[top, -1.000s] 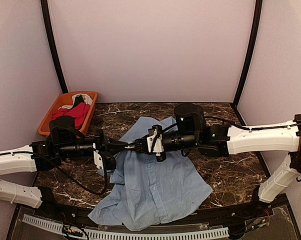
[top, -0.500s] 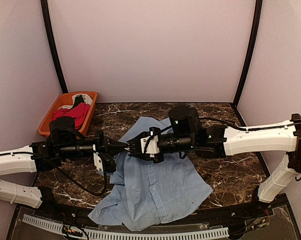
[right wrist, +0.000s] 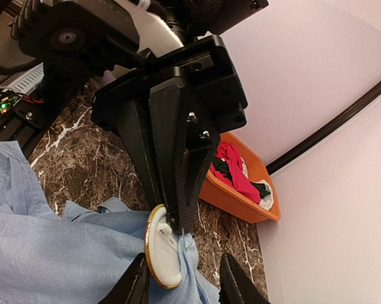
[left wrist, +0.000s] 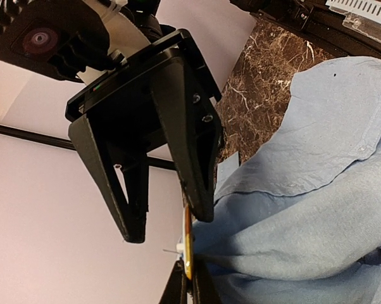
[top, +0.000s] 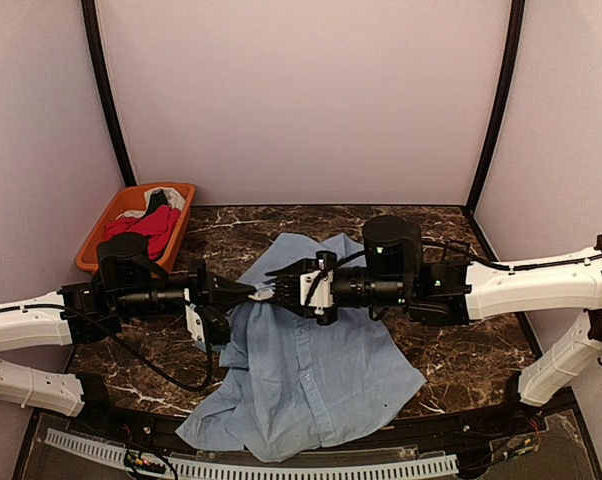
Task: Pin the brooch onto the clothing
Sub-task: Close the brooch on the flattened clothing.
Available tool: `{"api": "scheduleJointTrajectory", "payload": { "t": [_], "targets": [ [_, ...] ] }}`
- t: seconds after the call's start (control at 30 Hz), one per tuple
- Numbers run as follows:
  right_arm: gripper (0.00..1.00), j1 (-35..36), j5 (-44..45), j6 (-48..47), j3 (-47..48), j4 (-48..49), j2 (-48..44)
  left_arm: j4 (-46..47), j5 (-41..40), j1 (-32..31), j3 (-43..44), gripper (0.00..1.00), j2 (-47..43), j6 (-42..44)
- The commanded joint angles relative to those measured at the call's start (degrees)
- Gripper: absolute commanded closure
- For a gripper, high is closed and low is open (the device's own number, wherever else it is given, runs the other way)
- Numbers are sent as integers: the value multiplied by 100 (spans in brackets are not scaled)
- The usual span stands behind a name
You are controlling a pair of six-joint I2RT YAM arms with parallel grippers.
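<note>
The brooch [right wrist: 162,253] is a round disc with a gold rim and a white back. My left gripper [right wrist: 178,218] is shut on it from above in the right wrist view. In the left wrist view the brooch [left wrist: 188,247] shows edge-on between the left gripper [left wrist: 189,285] fingers, a thin pin sticking out to its left. A fold of the clothing [top: 311,370], a light blue shirt spread on the table, is lifted against the brooch. My right gripper [right wrist: 184,288] is open, its fingers either side of the brooch without touching it. From above the two grippers meet at the brooch [top: 264,296].
An orange basket [top: 96,240] with red, black and white garments stands at the back left corner, also behind the left gripper as the basket [right wrist: 241,202]. The marble table [top: 451,340] is walled on three sides. Both arms stretch high over the shirt.
My right gripper's jaws have opened off the brooch and the right arm has drawn back slightly to the right. The left gripper has stayed shut on the brooch.
</note>
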Motion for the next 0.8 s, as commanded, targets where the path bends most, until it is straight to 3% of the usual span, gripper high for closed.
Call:
{"api": "scheduleJointTrajectory", "payload": {
  "t": [0.0, 0.37, 0.57, 0.77],
  "targets": [
    [68, 96, 110, -125, 152, 54, 111, 138, 72, -26, -33, 99, -71, 25],
    [70, 297, 406, -144, -23, 435, 224, 241, 3, -28, -94, 99, -87, 30],
    [78, 354, 495, -221, 36, 386, 320, 236, 9, -28, -94, 99, -82, 21],
    [80, 359, 599, -161, -33, 479, 285, 226, 5, -28, -103, 99, -100, 30]
  ]
}}
